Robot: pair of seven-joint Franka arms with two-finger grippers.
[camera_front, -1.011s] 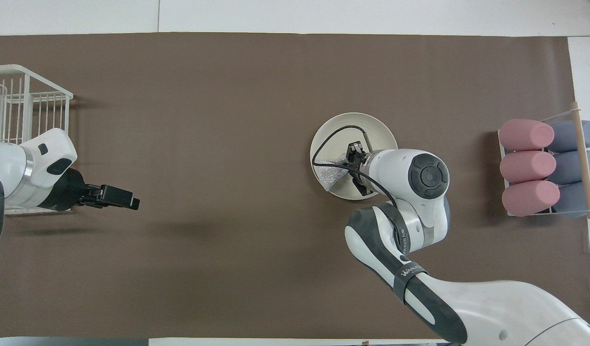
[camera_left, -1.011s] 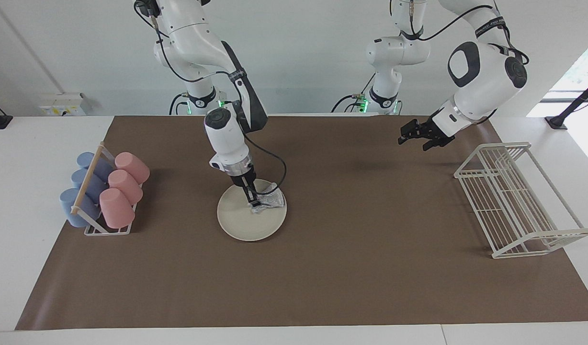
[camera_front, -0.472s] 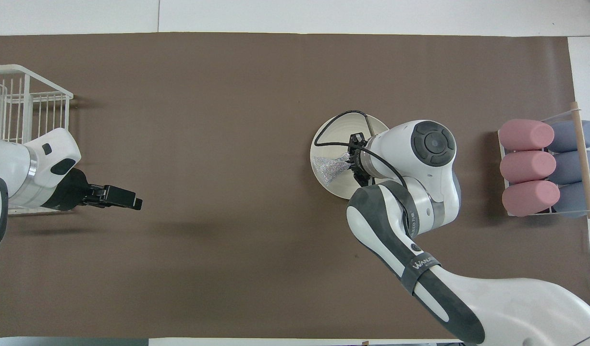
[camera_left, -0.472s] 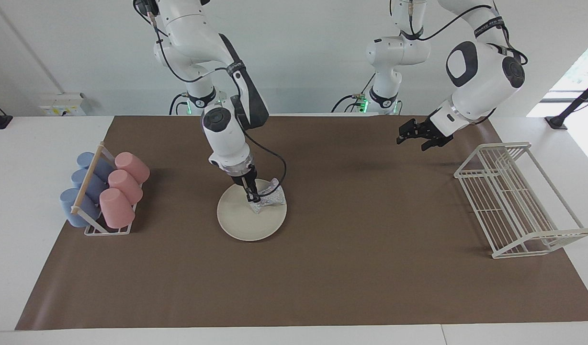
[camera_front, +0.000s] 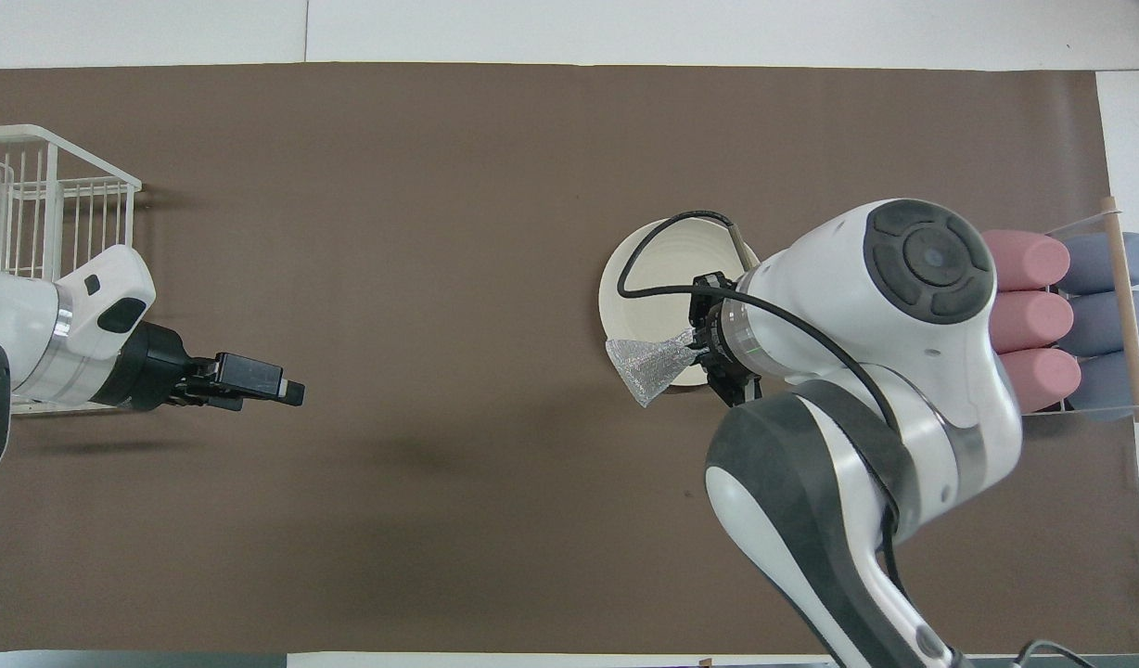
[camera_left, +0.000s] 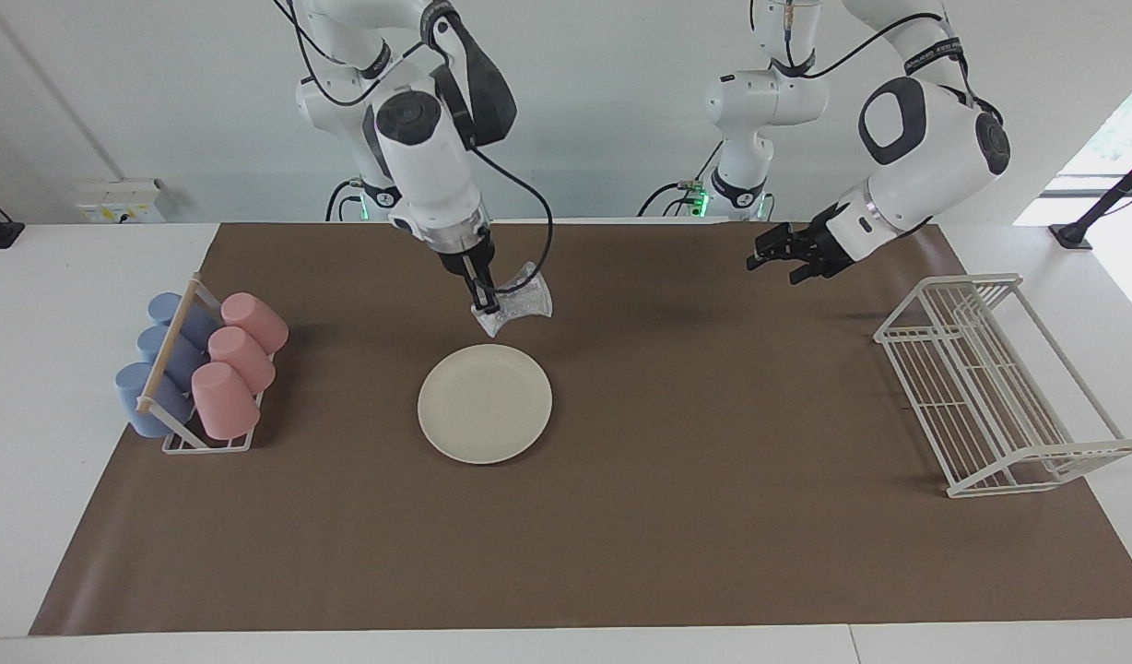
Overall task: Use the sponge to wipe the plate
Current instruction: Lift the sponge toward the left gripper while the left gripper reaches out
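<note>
Up over the mat's robot-side stretch, the right gripper (camera_left: 486, 304) is hanging off a steeply bent arm, pointing down and clamping the sponge (camera_left: 515, 304) in the air, clear of the plate (camera_left: 485, 403) lying on the mat. Left gripper (camera_left: 771, 254) is waiting with fingers spread, holding nothing, hovering near the rack (camera_left: 995, 383).

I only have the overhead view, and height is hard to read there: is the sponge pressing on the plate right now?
Observer: No. The sponge hangs from the shut right gripper, clear above the plate.
Operator: Anything on the plate under that arm?
Observer: Nothing; its whole face shows bare.
Operator: Is the left gripper resting on the mat?
Observer: No. The left gripper hangs open and empty above the mat, beside the wire rack.
</note>
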